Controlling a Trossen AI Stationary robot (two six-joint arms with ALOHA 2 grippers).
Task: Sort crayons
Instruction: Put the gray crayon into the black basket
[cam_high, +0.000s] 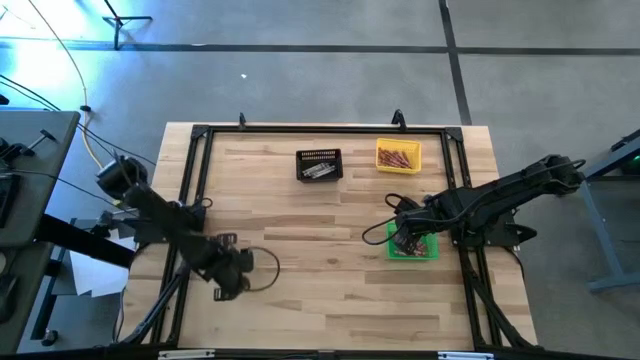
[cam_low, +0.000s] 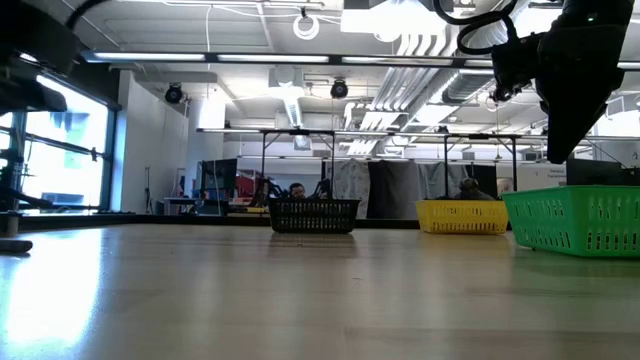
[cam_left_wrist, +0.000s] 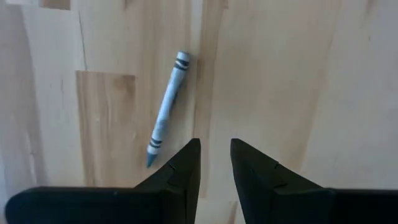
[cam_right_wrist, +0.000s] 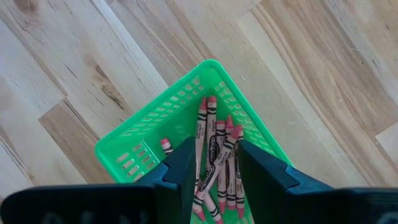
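A pale blue-grey crayon (cam_left_wrist: 166, 109) lies flat on the wooden table, apart from the bins. My left gripper (cam_left_wrist: 214, 155) hangs above the table just beside it, pointing down. It is open, with only bare wood in the narrow gap between its fingers. In the high view this gripper (cam_high: 230, 283) is near the table's left front. My right gripper (cam_right_wrist: 214, 158) stands open above a green bin (cam_right_wrist: 155, 134), also seen in the high view (cam_high: 425, 250). Several reddish-pink crayons (cam_right_wrist: 214, 143) lie on the bin's floor below the fingers.
A black bin (cam_high: 320, 165) with grey sticks and a yellow bin (cam_high: 398, 157) with orange-brown sticks stand at the table's far side. A black frame (cam_high: 190, 190) runs along the table's edges. Bare wood lies between the two arms.
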